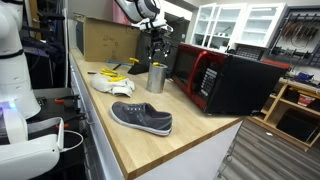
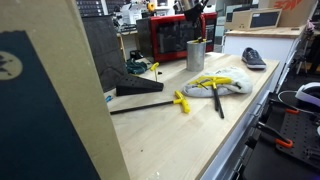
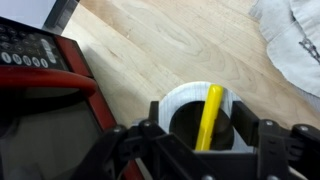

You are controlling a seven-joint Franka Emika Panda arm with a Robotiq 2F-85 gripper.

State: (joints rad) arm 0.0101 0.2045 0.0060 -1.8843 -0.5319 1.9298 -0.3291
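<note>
Claw (image 3: pixel 208 128): jaws stand apart, one finger on each side of the yellow stick, and they grip nothing. In both exterior views the claw (image 1: pixel 155 55) (image 2: pixel 196 30) hangs directly over the cup (image 1: pixel 157 78) (image 2: pixel 195 54), pointing down.

Cup: round, plain grey metal with a pale rim and a dark inside. It stands upright on the tabletop (image 1: pixel 190 125).

Stick (image 3: pixel 208 115): yellow, thin and straight. It lies across the cup's mouth, clear of both fingers.

Microwave (image 1: pixel 225 78) (image 2: pixel 165 35): red and black, just beside the cup. Its keypad (image 3: pixel 25 50) shows in the wrist view, but the characters on the keys are too blurred to read.

Cloth (image 1: pixel 112 84) (image 3: pixel 295 40): white and crumpled, lying near the cup on the side away from the microwave.

Shoe (image 1: pixel 141 118) (image 2: pixel 254 58): grey with a white sole, lying well apart from the cup.

Box (image 1: pixel 105 40): brown cardboard, behind the cup at the far end.

Tool (image 2: pixel 182 102): yellow handle, lying flat beyond the cloth.

Tabletop: light wood.
</note>
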